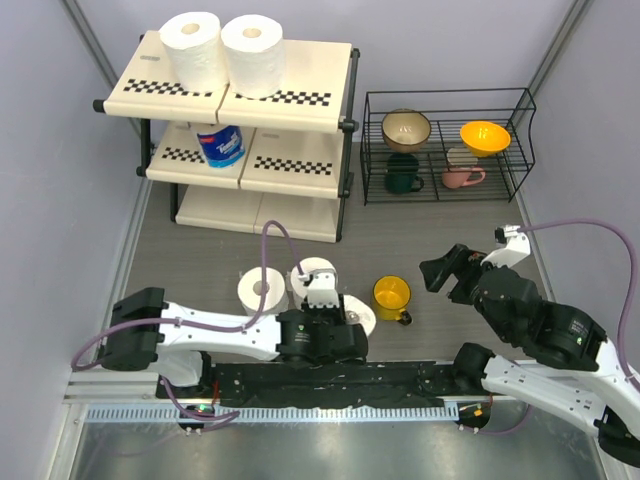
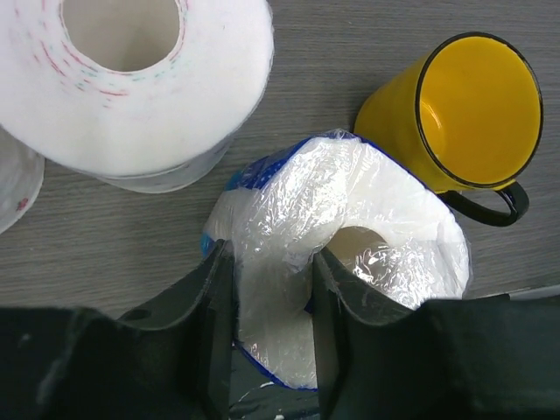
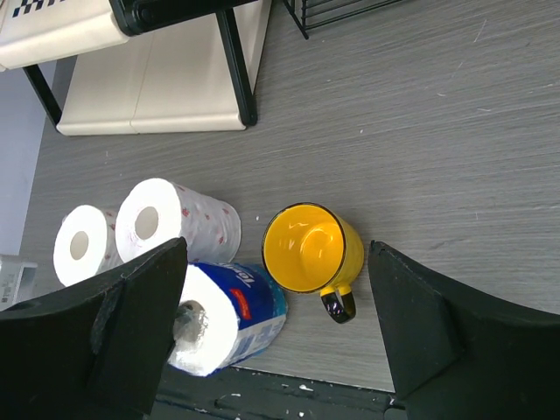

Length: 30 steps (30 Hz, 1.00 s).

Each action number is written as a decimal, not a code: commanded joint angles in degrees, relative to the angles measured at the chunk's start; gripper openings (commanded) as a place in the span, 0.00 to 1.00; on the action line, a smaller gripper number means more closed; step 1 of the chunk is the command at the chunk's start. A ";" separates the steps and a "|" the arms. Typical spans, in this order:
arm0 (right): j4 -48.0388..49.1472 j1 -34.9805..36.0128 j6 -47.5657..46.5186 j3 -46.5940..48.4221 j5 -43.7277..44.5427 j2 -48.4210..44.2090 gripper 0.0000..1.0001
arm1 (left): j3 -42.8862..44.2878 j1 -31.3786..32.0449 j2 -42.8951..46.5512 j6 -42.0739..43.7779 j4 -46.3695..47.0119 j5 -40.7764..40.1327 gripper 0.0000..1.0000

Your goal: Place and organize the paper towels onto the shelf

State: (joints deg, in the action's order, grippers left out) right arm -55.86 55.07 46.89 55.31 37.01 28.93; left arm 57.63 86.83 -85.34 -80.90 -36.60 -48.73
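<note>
The shelf [image 1: 290,100] stands at the back left. Two bare white rolls [image 1: 195,45] [image 1: 255,50] stand on its top board and a blue-wrapped roll [image 1: 220,145] on the middle board. Two more bare rolls [image 1: 262,290] [image 1: 315,272] stand on the table. My left gripper [image 2: 273,262] is shut on the wall of a second blue-wrapped roll [image 2: 350,219], one finger in its core and one outside. That roll also shows in the top view [image 1: 366,318] and, tilted, in the right wrist view [image 3: 236,311]. My right gripper [image 1: 445,270] is open and empty, above the table to the right.
A yellow mug [image 1: 392,297] stands just right of the held roll and touches it in the left wrist view [image 2: 472,114]. A black wire rack [image 1: 445,150] with bowls and mugs stands at the back right. The black base strip [image 1: 330,380] runs along the near edge.
</note>
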 commanded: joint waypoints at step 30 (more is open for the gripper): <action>0.92 0.21 1.18 0.41 3.15 -0.28 0.90 | 22.52 -48.23 16.88 46.45 22.45 8.12 0.36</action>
State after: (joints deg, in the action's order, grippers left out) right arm -55.83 55.07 47.18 55.29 38.30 28.84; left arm 75.83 42.74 -67.57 -35.86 -20.80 -45.21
